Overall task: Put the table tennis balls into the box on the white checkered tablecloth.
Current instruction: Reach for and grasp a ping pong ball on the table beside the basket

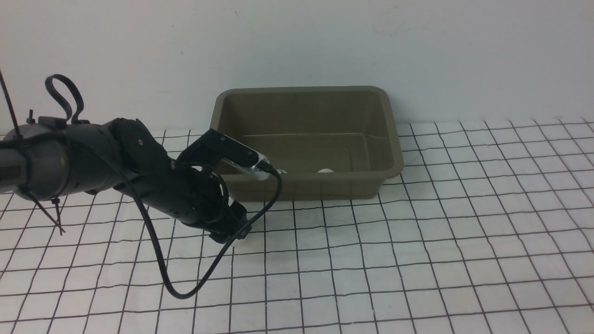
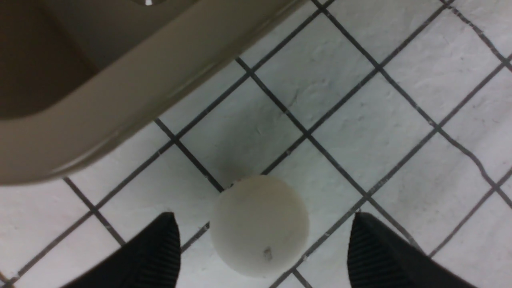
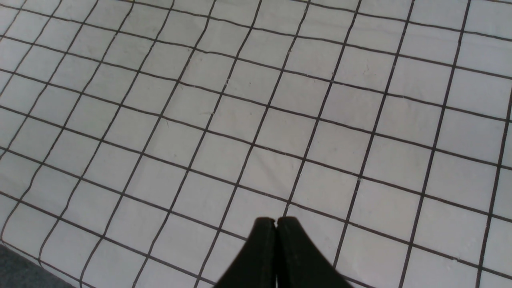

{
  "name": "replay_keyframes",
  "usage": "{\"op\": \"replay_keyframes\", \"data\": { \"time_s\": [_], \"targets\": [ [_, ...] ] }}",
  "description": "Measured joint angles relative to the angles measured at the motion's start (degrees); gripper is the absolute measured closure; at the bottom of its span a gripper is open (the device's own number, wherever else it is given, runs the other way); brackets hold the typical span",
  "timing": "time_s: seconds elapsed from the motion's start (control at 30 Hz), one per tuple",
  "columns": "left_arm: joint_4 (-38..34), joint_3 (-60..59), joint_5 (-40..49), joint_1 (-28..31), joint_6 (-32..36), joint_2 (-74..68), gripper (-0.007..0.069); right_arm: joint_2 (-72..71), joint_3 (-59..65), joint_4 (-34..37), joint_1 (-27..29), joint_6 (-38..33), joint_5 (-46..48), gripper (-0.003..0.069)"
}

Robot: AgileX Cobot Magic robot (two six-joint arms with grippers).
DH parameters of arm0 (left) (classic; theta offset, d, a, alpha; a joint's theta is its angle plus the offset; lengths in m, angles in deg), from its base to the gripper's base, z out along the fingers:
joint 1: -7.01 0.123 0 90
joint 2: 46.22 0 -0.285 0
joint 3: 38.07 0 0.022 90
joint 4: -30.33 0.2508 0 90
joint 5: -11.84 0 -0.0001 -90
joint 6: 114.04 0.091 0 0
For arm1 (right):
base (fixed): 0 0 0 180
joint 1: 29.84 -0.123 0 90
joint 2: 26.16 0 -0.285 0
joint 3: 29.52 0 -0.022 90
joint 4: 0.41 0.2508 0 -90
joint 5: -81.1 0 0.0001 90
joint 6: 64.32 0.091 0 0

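Below left gripper (image 2: 262, 240); marked ball (image 2: 260, 226)

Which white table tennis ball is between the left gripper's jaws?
The white ball with the dark mark, outside the olive-brown plastic box; the others sit inside.

Front view: from the robot's own side, between the arms, facing forward and a bit down; farthest back of the three on the box (image 1: 306, 185), takes in the whole box, cloth (image 1: 445, 241), wall (image 1: 487, 55) and left arm (image 1: 162, 171). Left wrist view: on that arm's wrist, looks steeply down, close-up on one ball (image 2: 259, 226), cloth and part of the box. Shared with front: box, cloth, that ball, mostly covered in front. Right wrist view: on the right wrist, looks down at a slant onto cloth, farther off than left wrist's close-up; overlap with front can't be pinned down.
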Motion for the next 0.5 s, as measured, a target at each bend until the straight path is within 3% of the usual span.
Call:
{"op": "replay_keyframes", "data": {
  "time_s": [0.5],
  "targets": [
    [-0.6,2.48,-0.91,-0.43,0.32,-4.82,0.0122,0.0,0.0,-0.01,0.0,0.0,0.05,0.0675]
  ]
}}
